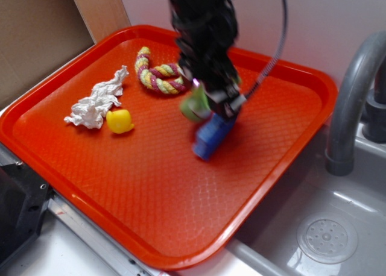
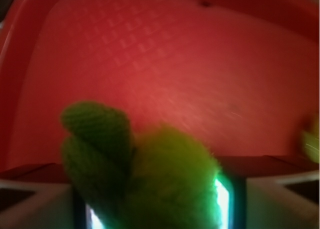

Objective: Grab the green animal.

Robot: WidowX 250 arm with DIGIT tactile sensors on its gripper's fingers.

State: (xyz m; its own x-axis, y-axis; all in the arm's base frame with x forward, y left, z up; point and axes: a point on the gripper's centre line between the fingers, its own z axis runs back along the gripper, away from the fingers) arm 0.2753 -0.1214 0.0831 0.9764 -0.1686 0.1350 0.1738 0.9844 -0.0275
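Green animal point(image 1: 194, 104): centre frame, clenched in gripper point(image 1: 212, 107) above tray point(image 1: 151, 185). Its blue part just below. Advice: keep the squeeze firm, lift straight up.

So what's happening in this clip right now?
A robot arm is working over a red tray. Its gripper is closed on the green plush toy, which fills the space between the fingers in the wrist view. The toy's blue part hangs just under the gripper; a yellow duck, a rope toy and a crumpled white cloth lie apart.
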